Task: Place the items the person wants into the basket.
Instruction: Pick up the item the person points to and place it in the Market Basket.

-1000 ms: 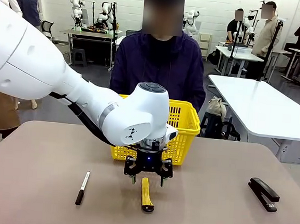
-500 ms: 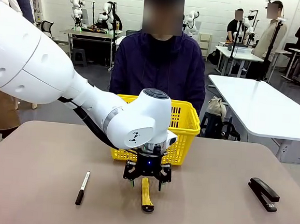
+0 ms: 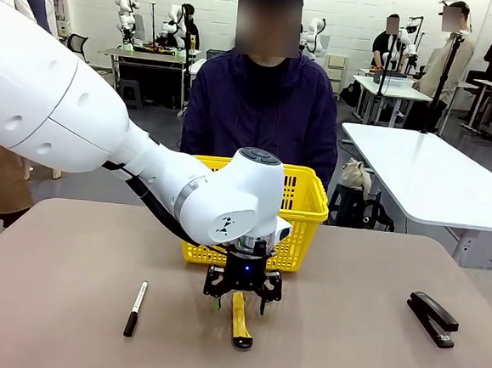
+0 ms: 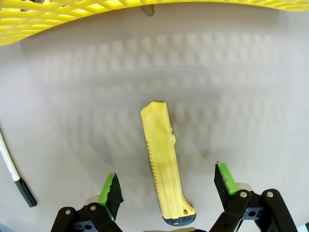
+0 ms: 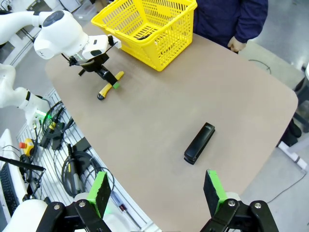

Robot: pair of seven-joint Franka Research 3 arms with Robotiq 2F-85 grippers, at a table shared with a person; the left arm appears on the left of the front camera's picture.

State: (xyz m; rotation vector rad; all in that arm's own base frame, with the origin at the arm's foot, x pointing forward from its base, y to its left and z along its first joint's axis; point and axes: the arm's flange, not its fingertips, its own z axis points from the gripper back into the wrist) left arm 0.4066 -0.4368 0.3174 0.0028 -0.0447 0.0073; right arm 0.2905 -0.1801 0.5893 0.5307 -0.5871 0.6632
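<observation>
Under the left wrist camera, the left gripper point(image 4: 166, 186) is straddling the utility knife point(image 4: 161, 164) with jaws wide, while the right gripper point(image 5: 157, 191) is hanging wide above the stapler point(image 5: 199, 143).

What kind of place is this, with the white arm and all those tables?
Most likely a robotics lab or workshop. A white robot arm works at the brown table, more robot arms stand on benches at the back, and cables hang beside the table.
</observation>
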